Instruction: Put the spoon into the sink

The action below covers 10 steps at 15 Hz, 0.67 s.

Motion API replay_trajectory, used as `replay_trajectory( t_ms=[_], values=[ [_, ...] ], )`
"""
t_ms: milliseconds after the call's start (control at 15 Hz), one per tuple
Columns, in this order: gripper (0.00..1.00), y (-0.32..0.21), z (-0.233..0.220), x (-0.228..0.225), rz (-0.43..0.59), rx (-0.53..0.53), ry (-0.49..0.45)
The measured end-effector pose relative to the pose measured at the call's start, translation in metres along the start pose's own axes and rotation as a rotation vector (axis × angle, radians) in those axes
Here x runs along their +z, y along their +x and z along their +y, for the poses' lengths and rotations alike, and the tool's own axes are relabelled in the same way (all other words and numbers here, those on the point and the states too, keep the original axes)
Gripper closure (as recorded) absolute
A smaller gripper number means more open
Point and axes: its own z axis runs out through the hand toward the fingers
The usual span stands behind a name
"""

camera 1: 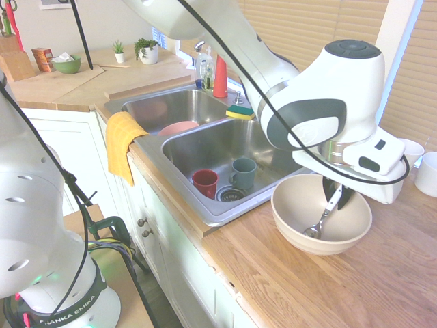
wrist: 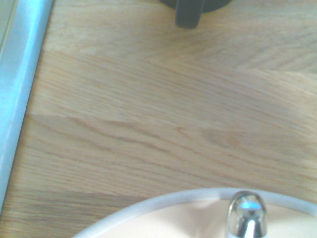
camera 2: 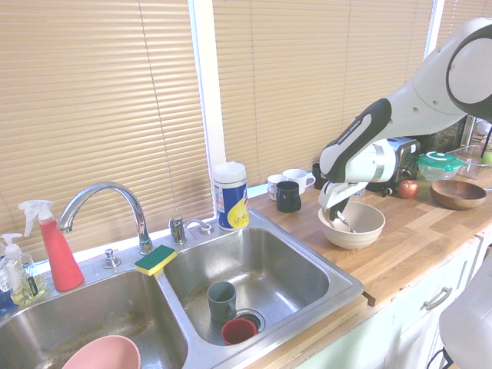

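The spoon (camera 1: 318, 225) stands tilted inside the large beige bowl (camera 1: 290, 219) on the wooden counter. Its silver bowl end is down near the bowl's bottom and its handle points up. My gripper (camera 1: 338, 199) reaches down into the bowl, closing on the spoon's handle. From the other side, my gripper (camera 2: 338, 217) and the spoon (camera 2: 347, 225) show inside the same bowl (camera 2: 365, 232). The spoon's shiny metal (wrist: 246, 214) rises over the bowl's rim (wrist: 148, 204) in the wrist view. The sink (camera 1: 205, 147) lies left of the bowl, and its squarish basin (camera 2: 277, 269) has a round drain.
A red cup (camera 1: 205, 182) and a green mug (camera 1: 242, 173) stand in the basin by the drain. A yellow cloth (camera 1: 121, 140) hangs over the sink's front. A sponge (camera 1: 240, 112) lies on the back rim. A black mug (camera 2: 288, 196) and white mugs (camera 2: 296, 181) stand behind the bowl.
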Motion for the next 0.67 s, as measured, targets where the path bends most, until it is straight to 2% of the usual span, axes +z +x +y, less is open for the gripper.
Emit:
replay_trajectory(
  t_ms=[333, 667],
  values=[
    [1.00, -0.007, 0.015, -0.017, 0.021, 0.038, 0.019],
    [1.00, -0.018, 0.032, -0.077, 0.095, 0.048, 0.076]
  ],
)
